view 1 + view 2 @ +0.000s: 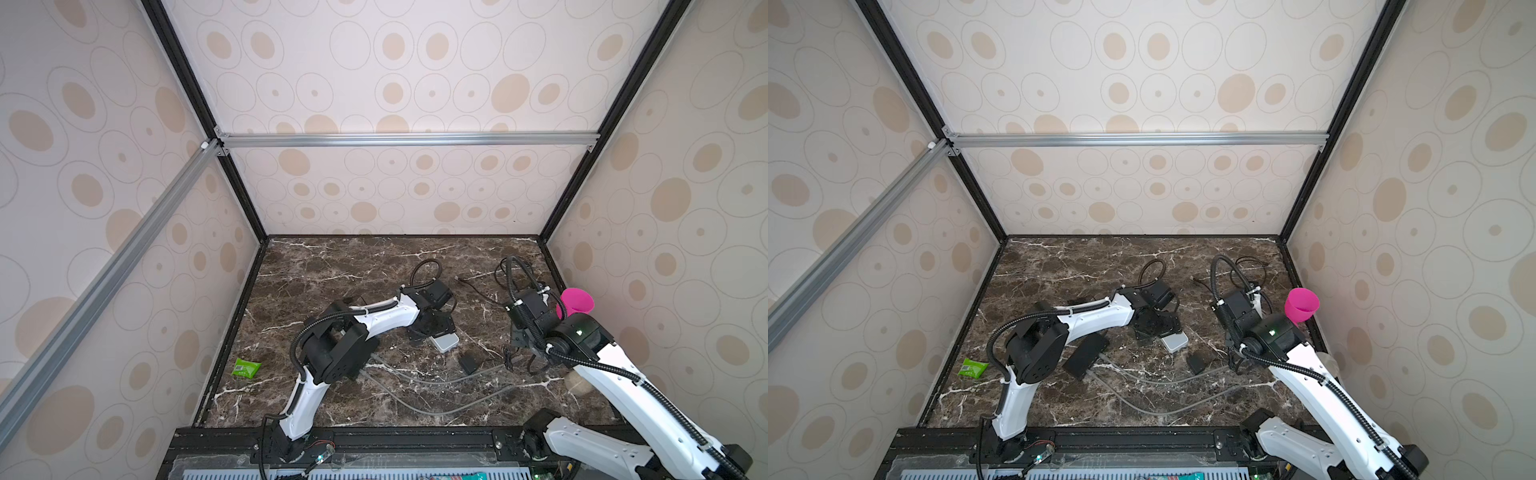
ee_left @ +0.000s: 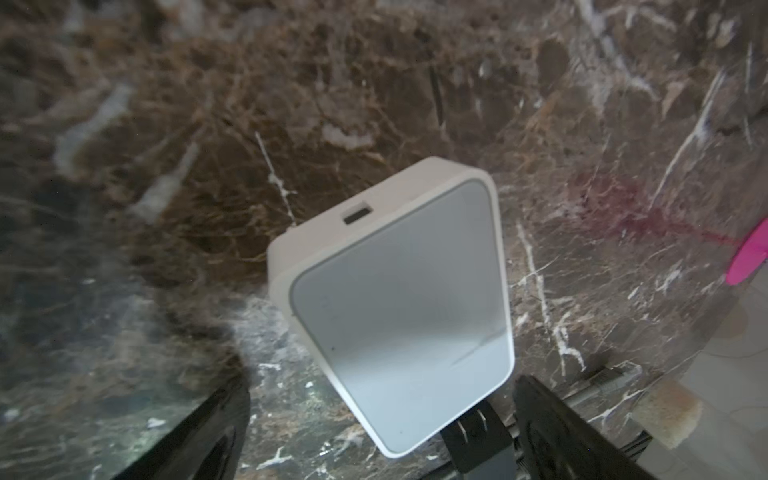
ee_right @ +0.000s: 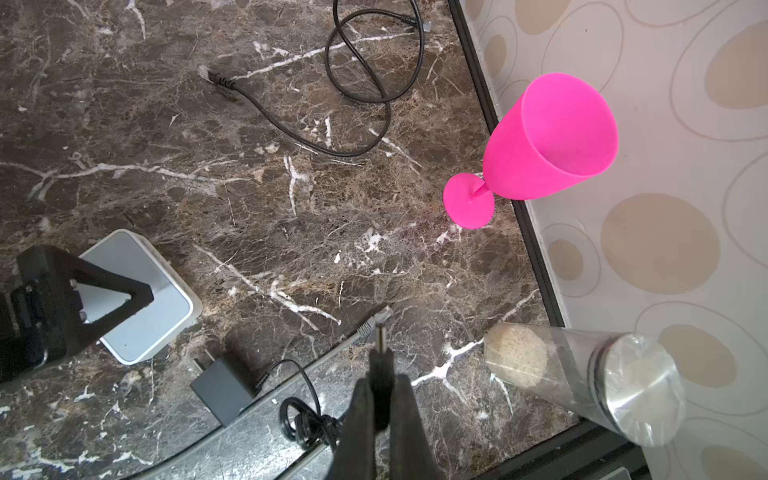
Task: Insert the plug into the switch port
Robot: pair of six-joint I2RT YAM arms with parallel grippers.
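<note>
1. While the right gripper [image 3: 380,386] is pinched together on the thin black barrel plug [image 3: 379,357], you can see the plug's metal tip poking out past the fingertips. It sits above the dark brown, white-veined marble-look tabletop [image 3: 257,199].
2. Your left gripper [image 2: 384,386] stands with its jaws spread wide and holds nothing. The white, rounded-corner plastic box [image 2: 399,303] lies flat between its black fingers [image 2: 557,424]. You cannot tell from these views whether a finger touches the box.
3. In both top views your left arm runs from the front edge, folds at the elbow and stretches its white forearm towards the middle. Its wrist is bent down over the box [image 1: 446,343].
4. Your right arm climbs along the right side, with its wrist tipped down near the right wall.
5. The box has a matt grey top panel and a small rectangular port [image 2: 356,216] in one short side.
6. The plug's thin black cord [image 3: 303,419] coils back to a black, blocky power adapter [image 3: 224,388], which lies just beside the box.
7. A glossy pink plastic goblet [image 3: 548,141] stands upright by the right wall, well apart from the plug.
</note>
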